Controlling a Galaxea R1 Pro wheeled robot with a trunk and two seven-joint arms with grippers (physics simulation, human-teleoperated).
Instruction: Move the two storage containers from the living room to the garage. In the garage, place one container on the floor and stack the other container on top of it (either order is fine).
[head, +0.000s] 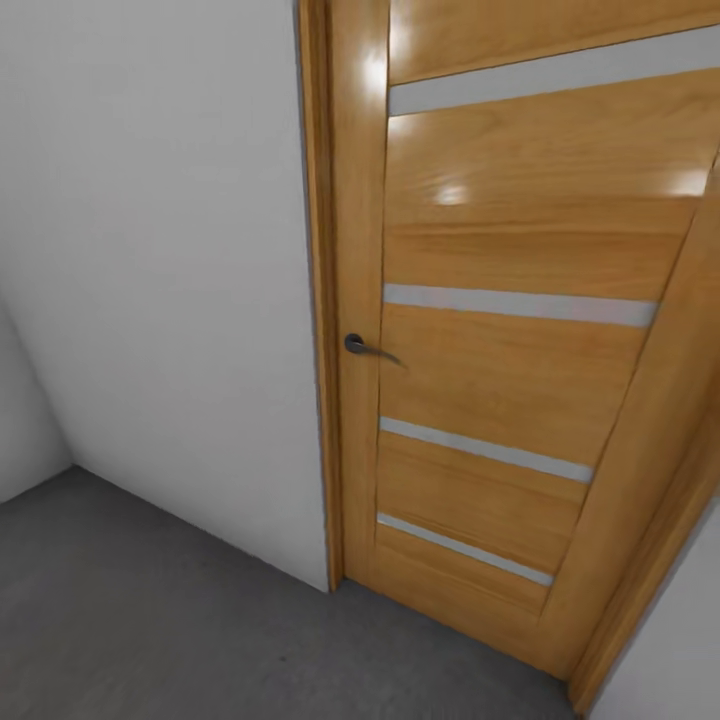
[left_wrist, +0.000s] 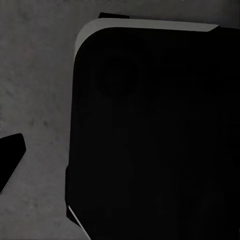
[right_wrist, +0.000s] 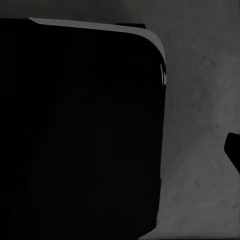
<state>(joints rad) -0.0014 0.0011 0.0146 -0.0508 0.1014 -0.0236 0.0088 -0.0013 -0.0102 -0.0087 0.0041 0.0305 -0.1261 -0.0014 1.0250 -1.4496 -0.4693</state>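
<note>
Pincer state can't tell either arm, wood door (head: 500, 330) w/ handle (head: 362, 346), grey floor (head: 150, 610), white wall (head: 170, 260).

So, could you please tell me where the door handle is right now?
In the head view, the door handle sits near the centre, on the left edge of the wooden door, right beside the grey-white wall and well above the grey floor.
</note>
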